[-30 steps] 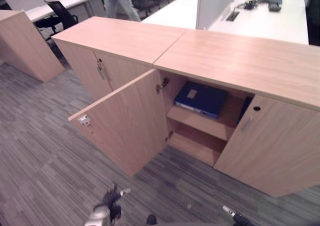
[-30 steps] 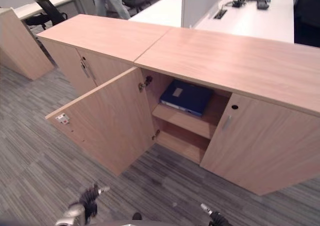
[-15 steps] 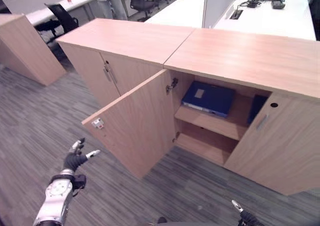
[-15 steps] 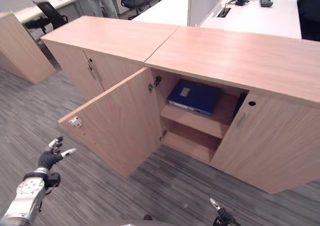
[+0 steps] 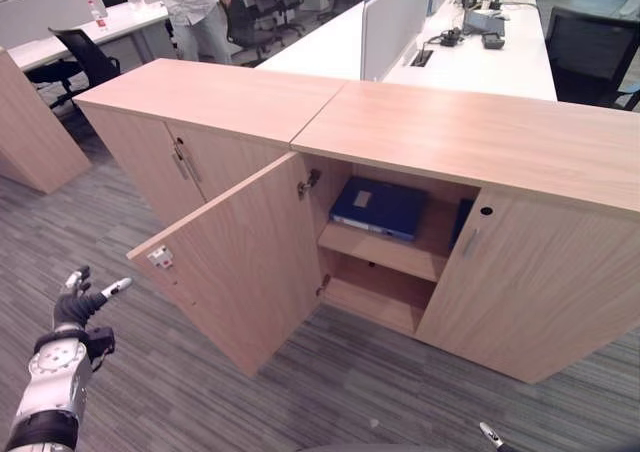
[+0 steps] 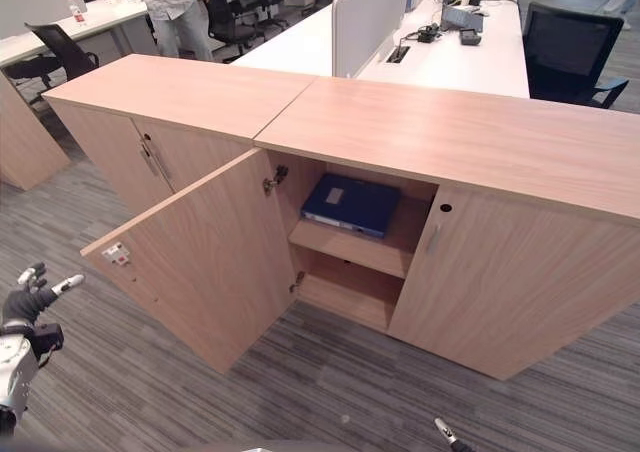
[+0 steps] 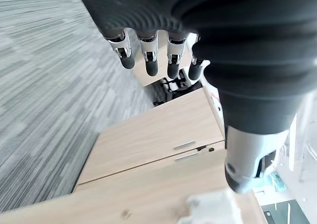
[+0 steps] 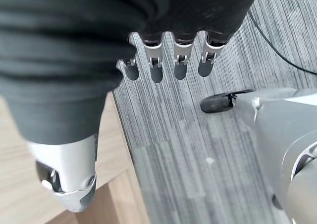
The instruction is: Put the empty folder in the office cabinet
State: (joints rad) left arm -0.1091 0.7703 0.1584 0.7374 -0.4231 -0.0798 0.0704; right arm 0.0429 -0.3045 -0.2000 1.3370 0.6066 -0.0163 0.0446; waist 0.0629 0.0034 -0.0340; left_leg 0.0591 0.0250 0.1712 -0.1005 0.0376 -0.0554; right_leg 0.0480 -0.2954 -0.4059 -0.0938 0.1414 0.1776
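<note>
A blue folder (image 5: 378, 207) lies flat on the upper shelf of the wooden office cabinet (image 5: 470, 132). The cabinet's left door (image 5: 240, 262) stands swung wide open; its right door (image 5: 530, 282) is closed. My left hand (image 5: 72, 307) hovers over the carpet at the lower left, close beside the open door, with fingers (image 7: 148, 55) straight and nothing in them. My right hand (image 8: 181, 65) hangs low above the carpet with straight fingers and holds nothing; one fingertip (image 5: 490, 434) pokes in at the bottom edge.
A dark folder (image 5: 462, 220) stands upright behind the closed right door. A second cabinet (image 5: 200, 102) with shut doors adjoins on the left. Behind are white desks (image 5: 480, 62) with a divider, black chairs (image 5: 85, 57) and a standing person (image 5: 190, 2). Grey carpet (image 5: 350, 392) lies before the cabinet.
The camera has shifted. My left hand rose from the bottom middle out to the lower left. The folder stays on the shelf and the door stays open.
</note>
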